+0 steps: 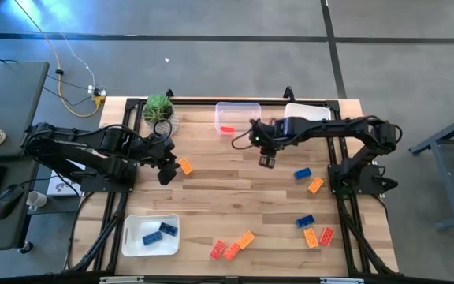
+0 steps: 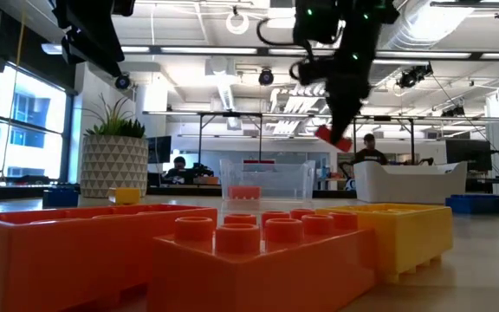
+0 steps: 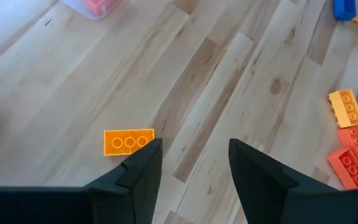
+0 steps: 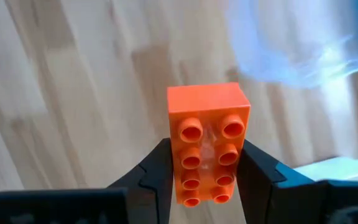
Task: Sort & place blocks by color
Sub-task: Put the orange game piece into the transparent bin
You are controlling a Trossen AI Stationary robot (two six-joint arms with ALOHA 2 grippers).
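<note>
Your right gripper (image 4: pixel 201 168) hid the lower sides of the red block (image 4: pixel 209 142) it pinched, raised above the table near the clear tray (image 1: pixel 238 117), w/ 1 red block inside. Your left gripper (image 3: pixel 194 165) was spread, an orange block (image 3: pixel 128 141) just beside it. White tray (image 1: pixel 150 236) held 2 blue blocks.

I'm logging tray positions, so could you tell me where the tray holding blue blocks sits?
In the high view, the white tray sits at the table's near-left corner, below the left gripper.
</note>
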